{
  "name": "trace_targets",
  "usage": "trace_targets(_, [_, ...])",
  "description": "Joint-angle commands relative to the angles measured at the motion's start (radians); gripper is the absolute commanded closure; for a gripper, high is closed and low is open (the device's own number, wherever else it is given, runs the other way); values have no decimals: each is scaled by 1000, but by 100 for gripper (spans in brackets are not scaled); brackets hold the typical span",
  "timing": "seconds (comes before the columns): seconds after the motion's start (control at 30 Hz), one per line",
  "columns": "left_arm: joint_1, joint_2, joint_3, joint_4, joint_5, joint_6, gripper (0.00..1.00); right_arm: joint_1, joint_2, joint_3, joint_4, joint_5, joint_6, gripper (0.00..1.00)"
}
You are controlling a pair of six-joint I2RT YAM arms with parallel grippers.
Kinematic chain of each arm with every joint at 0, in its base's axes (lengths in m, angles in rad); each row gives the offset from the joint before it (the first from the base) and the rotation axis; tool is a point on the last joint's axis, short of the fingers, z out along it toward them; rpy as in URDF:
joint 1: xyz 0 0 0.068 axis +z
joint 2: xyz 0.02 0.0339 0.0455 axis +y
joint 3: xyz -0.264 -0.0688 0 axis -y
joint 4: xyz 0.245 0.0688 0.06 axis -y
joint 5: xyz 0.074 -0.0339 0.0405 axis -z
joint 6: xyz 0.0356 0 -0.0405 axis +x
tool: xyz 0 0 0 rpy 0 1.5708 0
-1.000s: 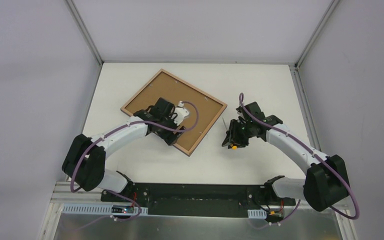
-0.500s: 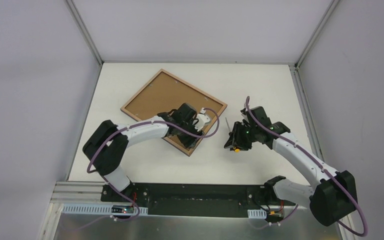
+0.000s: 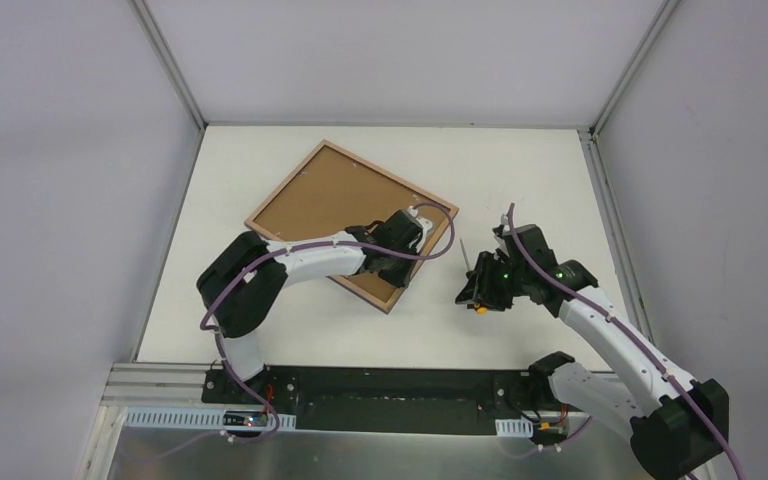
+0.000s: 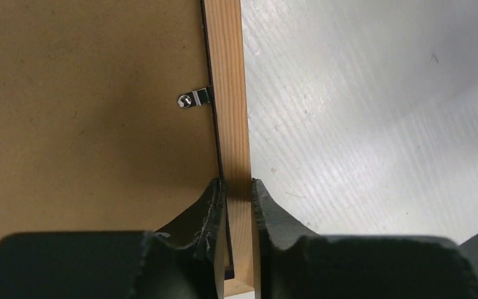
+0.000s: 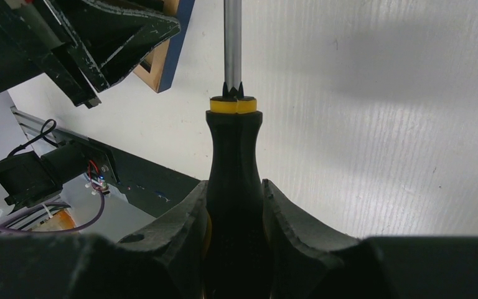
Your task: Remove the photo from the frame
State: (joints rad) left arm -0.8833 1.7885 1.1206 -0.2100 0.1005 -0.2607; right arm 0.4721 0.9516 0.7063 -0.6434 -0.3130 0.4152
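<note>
The frame (image 4: 227,62) lies face down on the table (image 4: 361,124), so its backing board (image 4: 87,124) and clip (image 4: 196,98) face up. The left end effector (image 4: 238,205) pinches the frame's wooden rail, likely to steady it. The right end effector (image 5: 235,205) grasps a screwdriver (image 5: 233,156) nearby. The photo is hidden.

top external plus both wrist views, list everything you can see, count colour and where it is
frame: one, light wood back with a dark blue edge, lying back up and skewed, left of table centre
backing board: one, brown, set inside the frame's back
clip: one seen, silver metal, on the frame's inner edge over the board
photo: none in view
screwdriver: one, black handle, yellow collar, steel shaft, right of the frame
table: one, white
left gripper: black, fingers pinching the frame's wood rim near a corner
right gripper: black, shut on the screwdriver handle
</note>
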Motion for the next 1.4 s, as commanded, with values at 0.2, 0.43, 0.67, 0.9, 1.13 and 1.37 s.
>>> trace_targets(0.2, [-28, 211, 256, -216, -299, -526, 100, 3, -25, 16, -23, -7, 40, 100])
trace_targets(0.43, [18, 304, 409, -220, -186, -1007, 100, 3, -18, 30, -64, 18, 60, 100])
trace_targets(0.67, [56, 319, 504, -180, -90, -1012, 66, 3, -12, 22, -48, 24, 71, 100])
trace_targets(0.9, [149, 66, 302, -177, -47, -810, 39, 2, 46, 30, -13, 9, 37, 100])
trace_targets(1.13, [351, -382, -126, -180, -20, -766, 27, -2, 163, 43, 107, -84, 42, 100])
trace_targets(1.37, [575, -572, -295, -280, 58, -779, 22, 12, 290, 40, 261, -148, 101, 100])
